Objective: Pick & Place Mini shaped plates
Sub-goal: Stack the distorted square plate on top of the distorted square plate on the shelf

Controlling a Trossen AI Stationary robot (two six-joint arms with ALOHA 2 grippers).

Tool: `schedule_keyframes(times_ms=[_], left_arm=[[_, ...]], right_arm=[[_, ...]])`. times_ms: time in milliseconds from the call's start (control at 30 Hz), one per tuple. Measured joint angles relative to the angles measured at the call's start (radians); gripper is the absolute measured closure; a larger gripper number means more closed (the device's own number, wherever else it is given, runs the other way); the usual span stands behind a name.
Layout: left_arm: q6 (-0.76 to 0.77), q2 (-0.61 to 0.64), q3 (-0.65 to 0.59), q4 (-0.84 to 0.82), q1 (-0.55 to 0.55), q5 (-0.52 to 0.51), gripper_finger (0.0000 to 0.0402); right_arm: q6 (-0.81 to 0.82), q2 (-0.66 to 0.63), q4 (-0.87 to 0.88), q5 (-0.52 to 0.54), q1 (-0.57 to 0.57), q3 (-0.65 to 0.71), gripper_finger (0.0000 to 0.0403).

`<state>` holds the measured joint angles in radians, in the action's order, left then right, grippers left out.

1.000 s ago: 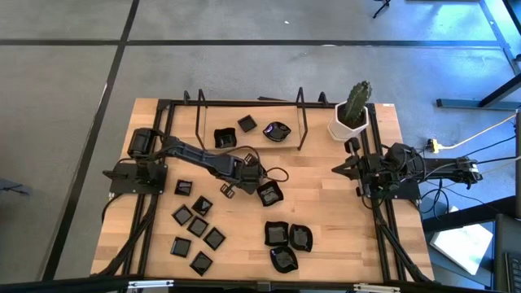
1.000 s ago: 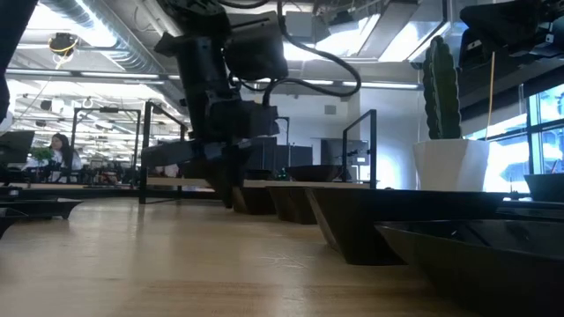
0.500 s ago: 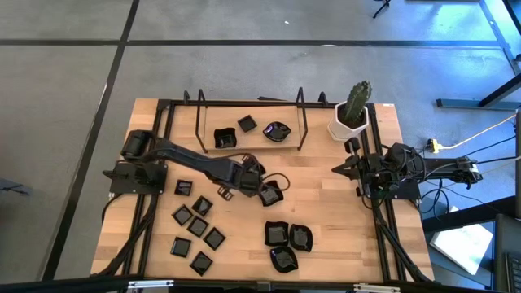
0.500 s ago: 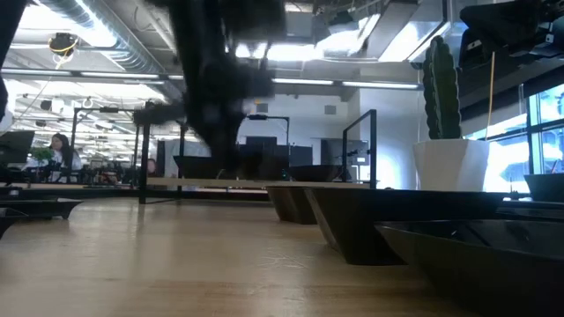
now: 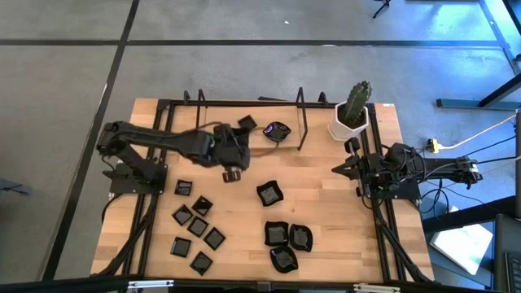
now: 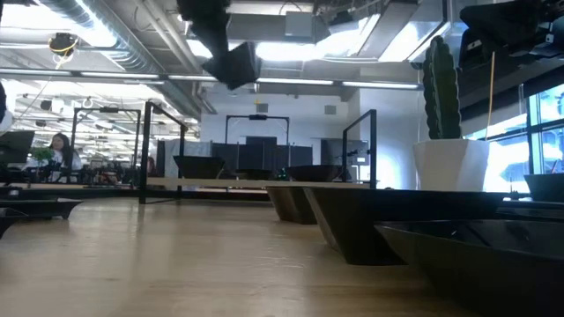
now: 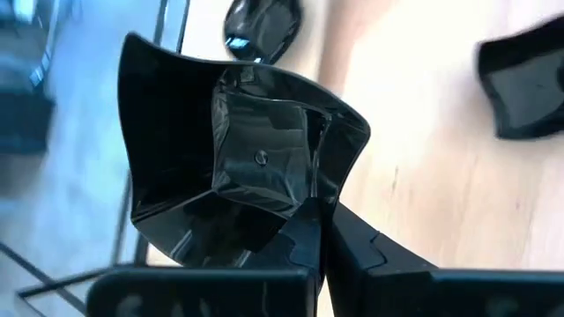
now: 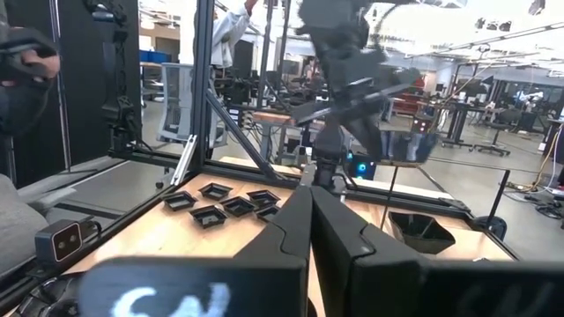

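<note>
My left gripper (image 5: 242, 153) hangs high over the table's far middle, shut on a black raised-rim square plate (image 7: 238, 167). The low view shows that plate (image 6: 234, 63) well above the table. A like plate (image 5: 269, 193) lies flat at mid-table. A small square plate (image 5: 247, 123) and a rounded one (image 5: 277, 130) sit inside the far black frame. Several little flat squares (image 5: 195, 228) lie near left, and three larger plates (image 5: 286, 242) near the middle. My right gripper (image 5: 346, 169) waits shut at the right edge. My left gripper pinches the plate's raised rim (image 7: 304, 216) between its two fingers, at one side of the plate. The fingers slant down from the table's left. The plate is lifted clear and tilted, its hollow turned toward the wrist camera.
A white pot with a cactus (image 5: 352, 114) stands at the far right corner. The black tube frame (image 5: 301, 110) rises along the far edge. Bare wood lies at the middle right (image 5: 326, 203). People show in the room beyond the table.
My left gripper has risen from the mid-table plate and gone toward the far left, rolling as it went. It has carried a raised-rim plate up with it, now clear of the table and tilted. A like plate has stayed at mid-table.
</note>
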<state>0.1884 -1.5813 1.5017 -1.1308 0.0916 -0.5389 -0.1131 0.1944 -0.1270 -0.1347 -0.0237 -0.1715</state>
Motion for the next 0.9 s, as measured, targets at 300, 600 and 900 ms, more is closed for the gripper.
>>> schedule_keyframes(times_ms=[300,600,900], left_arm=[[0.015,-0.090,-0.001,-0.062,-0.159,0.060,0.0399],[0.050,-0.190,-0.004,-0.137,-0.224,0.062,0.0398],[0.000,-0.201,-0.084,-0.119,-0.233,0.033,0.0398]], right_arm=[[0.001,0.000,-0.001,0.000,0.000,0.000,0.0393],[0.000,0.000,-0.001,0.000,0.000,0.000,0.0393],[0.000,0.000,0.001,-0.001,0.000,0.000,0.0393]])
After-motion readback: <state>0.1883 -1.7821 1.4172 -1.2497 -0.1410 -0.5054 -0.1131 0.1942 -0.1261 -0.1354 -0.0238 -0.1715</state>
